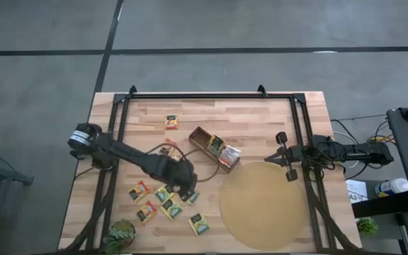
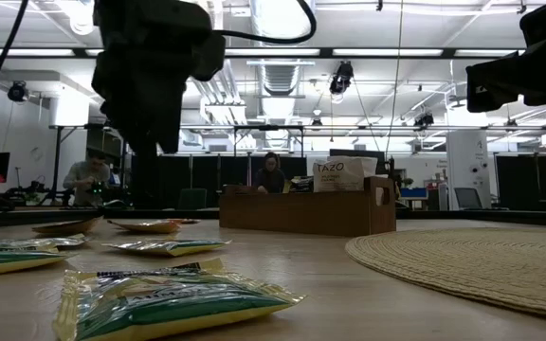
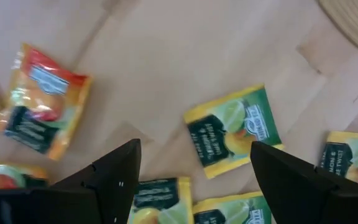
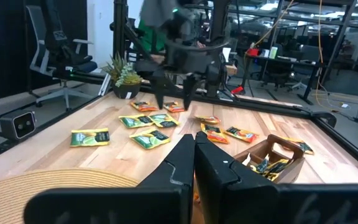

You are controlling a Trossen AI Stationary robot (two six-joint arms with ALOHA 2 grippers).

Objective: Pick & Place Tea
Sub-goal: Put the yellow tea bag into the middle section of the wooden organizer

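Where tea sachets (image 1: 171, 207) scatter, wooden table (image 1: 261, 120), round mat (image 1: 263, 205), office beyond

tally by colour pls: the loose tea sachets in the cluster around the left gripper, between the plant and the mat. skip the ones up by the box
green-yellow sachets: 4 (one partly under the gripper)
orange-red sachets: 2
total: 6
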